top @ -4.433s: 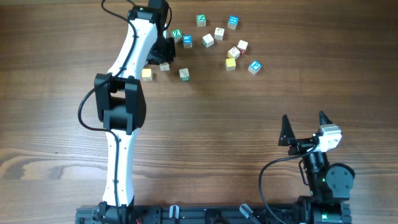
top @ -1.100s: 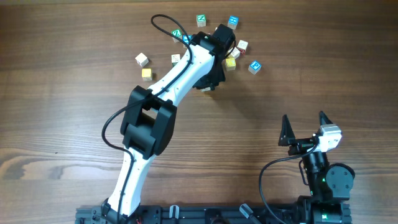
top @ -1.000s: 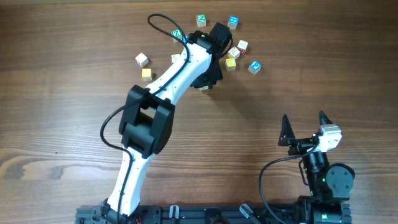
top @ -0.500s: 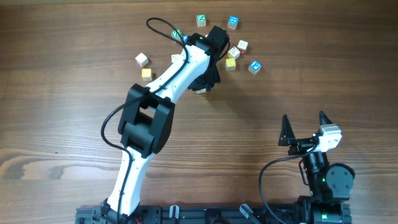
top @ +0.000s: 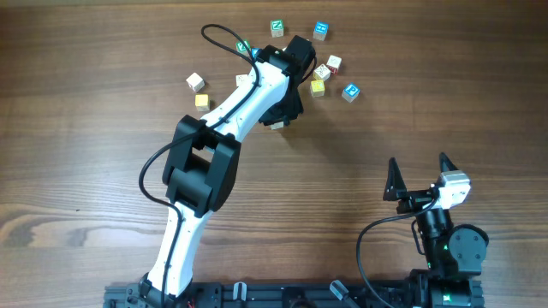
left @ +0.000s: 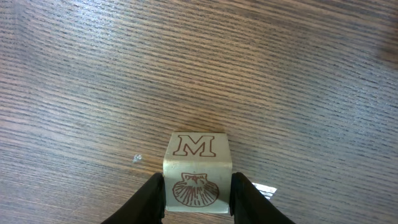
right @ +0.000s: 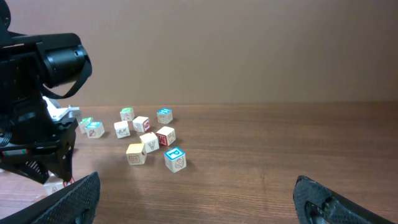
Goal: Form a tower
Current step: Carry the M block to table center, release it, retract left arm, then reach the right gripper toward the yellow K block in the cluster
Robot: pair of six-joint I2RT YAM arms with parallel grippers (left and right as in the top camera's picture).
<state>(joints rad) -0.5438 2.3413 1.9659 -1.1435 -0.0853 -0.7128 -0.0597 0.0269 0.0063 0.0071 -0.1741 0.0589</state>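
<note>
Wooden cube [left: 198, 171]: brown "M", shell

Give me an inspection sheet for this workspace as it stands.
Surface: wood-grain table; no spills seen.
Job's things: M cube, shell drawing on the neighbouring face, appears to rest on the table alone; no stack seen.
Clutter: loose cubes scattered at the far side, all single, among them a blue P cube.
Grippers: left gripper flanks the M cube closely, contact unclear; right gripper open, empty, near its base.
Cables: black cable looping off the left arm; another by the right arm's base.
Surroundings: plain tan wall; nothing else seen.
</note>
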